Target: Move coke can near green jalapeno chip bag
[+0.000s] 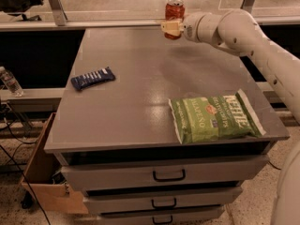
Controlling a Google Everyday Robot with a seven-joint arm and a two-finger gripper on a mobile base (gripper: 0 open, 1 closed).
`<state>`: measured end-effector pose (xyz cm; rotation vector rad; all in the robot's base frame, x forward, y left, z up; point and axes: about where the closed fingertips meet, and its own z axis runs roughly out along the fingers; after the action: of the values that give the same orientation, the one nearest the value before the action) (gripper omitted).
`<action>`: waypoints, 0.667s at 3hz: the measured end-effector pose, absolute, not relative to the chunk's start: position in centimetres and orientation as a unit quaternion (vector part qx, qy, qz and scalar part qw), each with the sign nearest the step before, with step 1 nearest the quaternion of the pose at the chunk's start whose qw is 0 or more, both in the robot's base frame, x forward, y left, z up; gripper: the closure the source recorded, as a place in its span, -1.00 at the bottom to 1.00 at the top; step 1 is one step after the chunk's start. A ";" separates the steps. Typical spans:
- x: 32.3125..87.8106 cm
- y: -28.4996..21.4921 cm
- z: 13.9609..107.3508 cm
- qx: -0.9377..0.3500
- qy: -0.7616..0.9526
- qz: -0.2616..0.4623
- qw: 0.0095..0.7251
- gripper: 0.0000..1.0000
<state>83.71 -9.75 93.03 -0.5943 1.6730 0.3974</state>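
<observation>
The red coke can (175, 11) with a silver top is held upright in the air above the far edge of the grey table (140, 78). My gripper (172, 28) is shut on the can, its cream fingers clasping the lower half, and the white arm reaches in from the right. The green jalapeno chip bag (214, 117) lies flat at the table's front right corner, well in front of the can.
A dark blue wrapped bar (93, 78) lies at the table's left middle. Drawers (168, 175) sit under the tabletop. A cardboard box (44, 175) stands on the floor at the left, and a water bottle (10, 81) rests on a ledge.
</observation>
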 end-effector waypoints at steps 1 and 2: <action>83.6 -10.5 92.2 -0.257 0.736 0.175 0.602 1.00; 80.8 -12.1 93.0 -0.267 0.743 0.171 0.590 1.00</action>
<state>80.80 -12.10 93.02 -0.6214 1.7296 0.3976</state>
